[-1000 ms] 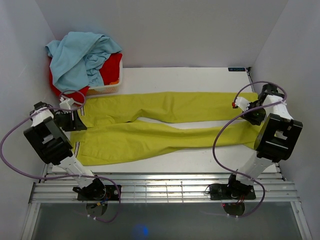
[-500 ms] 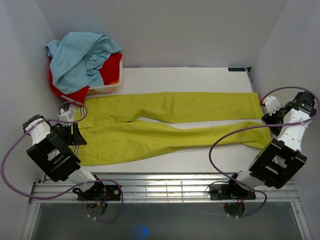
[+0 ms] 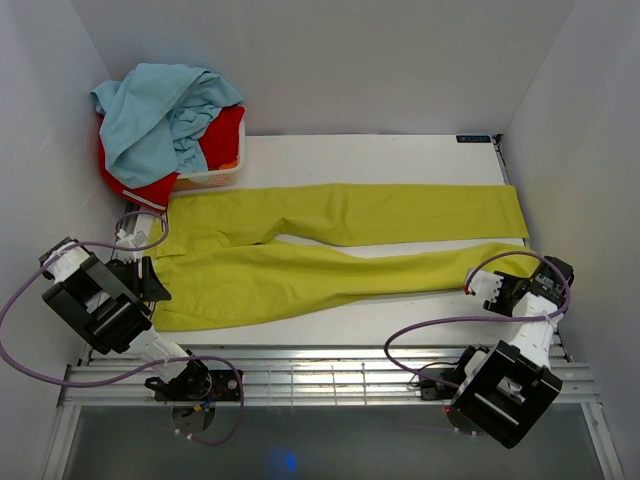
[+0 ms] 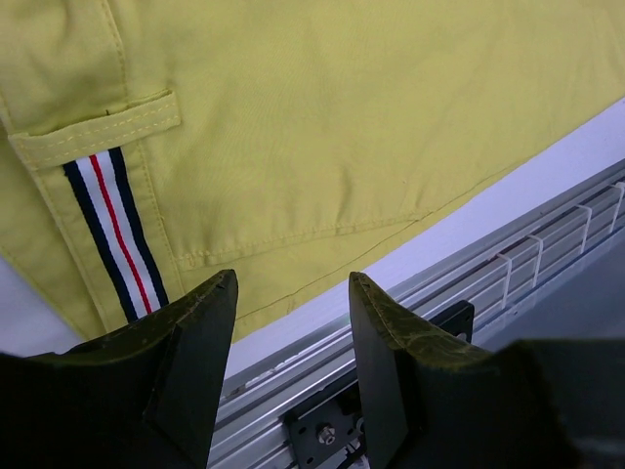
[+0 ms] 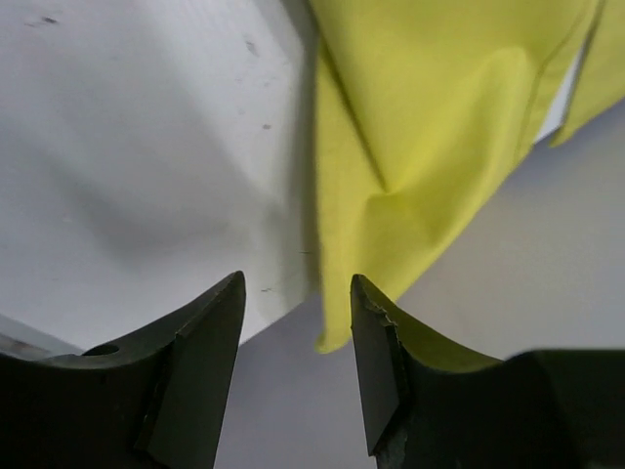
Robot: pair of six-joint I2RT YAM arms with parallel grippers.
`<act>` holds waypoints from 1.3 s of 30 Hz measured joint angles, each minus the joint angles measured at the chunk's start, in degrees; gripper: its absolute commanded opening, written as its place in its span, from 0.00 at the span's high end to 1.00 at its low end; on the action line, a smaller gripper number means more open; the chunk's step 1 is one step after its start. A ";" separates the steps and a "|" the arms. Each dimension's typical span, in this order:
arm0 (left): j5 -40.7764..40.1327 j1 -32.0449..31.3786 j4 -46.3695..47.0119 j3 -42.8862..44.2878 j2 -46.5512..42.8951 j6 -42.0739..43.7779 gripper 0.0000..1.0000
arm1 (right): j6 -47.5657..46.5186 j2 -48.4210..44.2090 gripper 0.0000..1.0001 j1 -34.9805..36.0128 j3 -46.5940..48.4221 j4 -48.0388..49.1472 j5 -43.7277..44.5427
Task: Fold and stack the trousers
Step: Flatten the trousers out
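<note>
Table (image 3: 380,150) first: white, with the trousers (image 3: 330,215) spread flat across it, waist at 9 o'clock and both leg ends toward 3 o'clock. At 11 o'clock I see a basket (image 3: 215,180) heaped with a light blue garment (image 3: 160,110) and a red garment (image 3: 225,135). My left gripper (image 4: 291,283) hovers at 8 o'clock over the waist's near corner, jaws partly apart, holding nothing. My right gripper (image 5: 298,283) sits at 4 o'clock by the near leg's hem, jaws likewise apart and empty. The striped label (image 4: 112,230) lies just beside one left-gripper finger.
</note>
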 measured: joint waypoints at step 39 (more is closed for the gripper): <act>-14.47 11.65 12.15 -4.04 5.55 -16.72 0.61 | -7.28 9.55 0.92 0.37 1.09 14.01 0.76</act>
